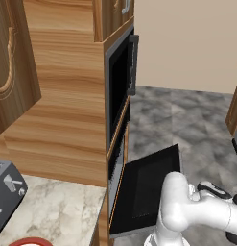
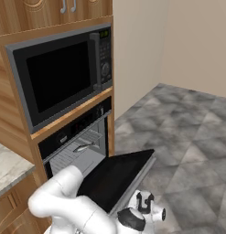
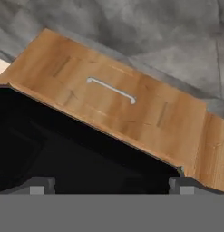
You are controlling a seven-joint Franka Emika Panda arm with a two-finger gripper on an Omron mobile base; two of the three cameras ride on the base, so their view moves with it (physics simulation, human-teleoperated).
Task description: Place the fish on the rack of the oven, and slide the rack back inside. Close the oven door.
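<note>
The oven (image 2: pixel 73 153) is a black cavity in the wooden column, and its oven door (image 2: pixel 116 176) hangs partly open, tilted at an angle. Inside, the wire rack (image 2: pixel 68 160) lies level within the cavity. The small silver fish (image 2: pixel 82 147) rests on it. My gripper (image 2: pixel 144 204) is low, just under the door's outer edge and well away from the fish. In the hand view the gripper (image 3: pixel 111 186) is open, its fingertips (image 3: pixel 41 186) wide apart with nothing between them. They face the door's black surface (image 3: pixel 63 154). From the left, the open door (image 1: pixel 148 187) juts out over the floor.
A microwave (image 2: pixel 64 77) sits above the oven. A wooden panel with a silver handle (image 3: pixel 111 89) is below the oven. A stone counter (image 1: pixel 57 211) to the left carries a grey appliance (image 1: pixel 5 192) and a red-rimmed plate (image 1: pixel 29 241). Grey floor (image 2: pixel 187 128) spreads to the right.
</note>
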